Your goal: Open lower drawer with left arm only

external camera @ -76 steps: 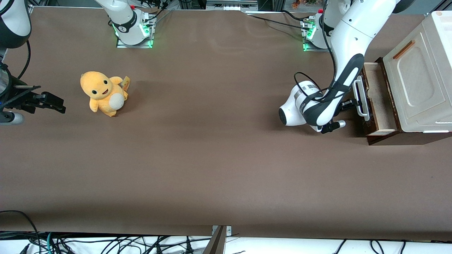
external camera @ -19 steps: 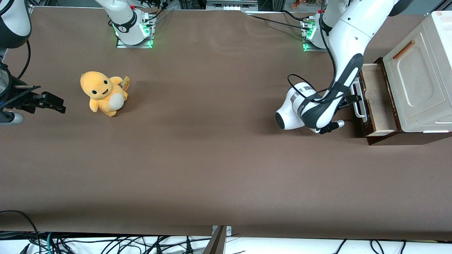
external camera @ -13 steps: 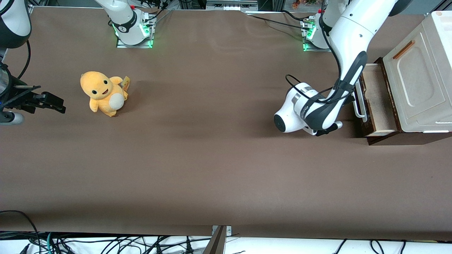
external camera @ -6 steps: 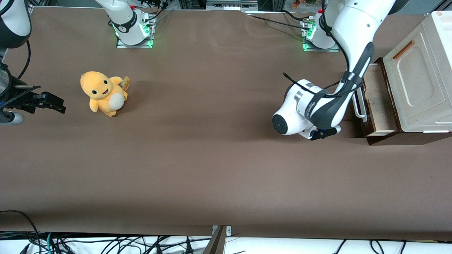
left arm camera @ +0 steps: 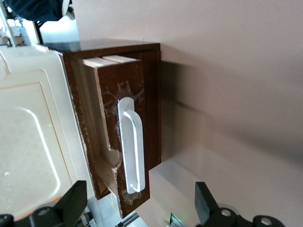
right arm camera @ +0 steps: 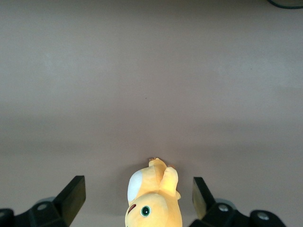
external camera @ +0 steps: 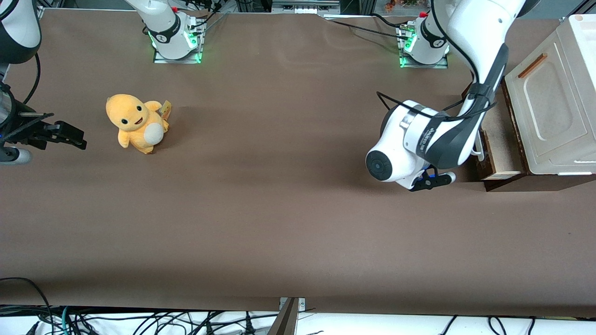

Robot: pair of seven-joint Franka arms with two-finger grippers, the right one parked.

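Lower drawer (left arm camera: 124,142) sits pulled partway out of its dark wood case under the cream panel (external camera: 549,104), at the working arm's end of the counter (external camera: 279,223); pale wood inside (external camera: 500,139) shows in the front view. White bar handle (left arm camera: 131,144) is free, nothing touching it. Left arm (external camera: 447,135) hangs in front of the drawer, its gripper (left arm camera: 142,208) off the handle with jaws spread wide and empty. Judged step: pull done, arm backing clear. Drawer looks only partly out, so the next move is either retreat, or re-grip the handle and draw it farther toward the parked arm's end. Yellow plush toy (external camera: 135,123) lies well apart.
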